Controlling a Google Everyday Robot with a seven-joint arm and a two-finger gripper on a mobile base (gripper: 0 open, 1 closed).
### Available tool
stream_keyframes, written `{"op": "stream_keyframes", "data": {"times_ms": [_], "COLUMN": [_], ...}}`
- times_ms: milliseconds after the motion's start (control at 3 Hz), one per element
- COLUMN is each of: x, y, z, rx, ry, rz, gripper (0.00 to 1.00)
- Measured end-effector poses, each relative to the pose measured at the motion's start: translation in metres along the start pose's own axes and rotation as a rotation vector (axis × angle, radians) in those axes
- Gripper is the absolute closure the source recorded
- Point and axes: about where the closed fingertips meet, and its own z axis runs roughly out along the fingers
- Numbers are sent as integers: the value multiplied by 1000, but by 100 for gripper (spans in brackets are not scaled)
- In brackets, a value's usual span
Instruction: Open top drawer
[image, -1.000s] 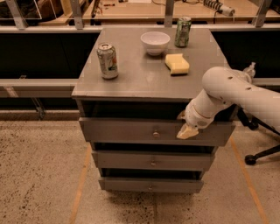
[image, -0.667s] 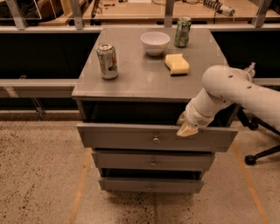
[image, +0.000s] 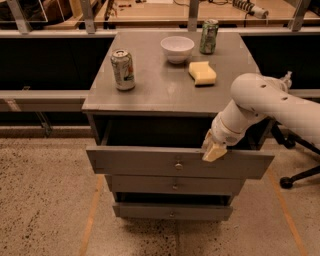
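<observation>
The top drawer (image: 145, 162) is the widest grey front of the cabinet, with a small round metal knob (image: 178, 165) at its centre. It stands pulled out toward me, with a dark gap behind its front under the cabinet top (image: 160, 90). My gripper (image: 214, 151), on a white arm coming from the right, sits at the upper edge of the drawer front, right of the knob. Its tan tip rests against the front.
Two narrower drawer fronts (image: 172, 186) (image: 172, 212) sit below. On the cabinet top are a soda can (image: 123, 69), a white bowl (image: 177, 49), a green can (image: 209, 36) and a yellow sponge (image: 202, 73). A chair base (image: 295, 177) stands at the right. Speckled floor lies in front.
The top drawer has slid further out toward me, and the gripper has come forward with its front edge. The things on top have not moved.
</observation>
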Motion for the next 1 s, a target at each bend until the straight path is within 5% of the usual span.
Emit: {"op": "stream_keyframes", "data": {"times_ms": [333,667,1000], "x": [-9,-10,-15], "y": [23,25,53], "z": [-14,-14,-22], "rx": [-61,-66,-143], "ry": [-2,-3,4], "rz": [86,94,168], "gripper": [59,36,12]}}
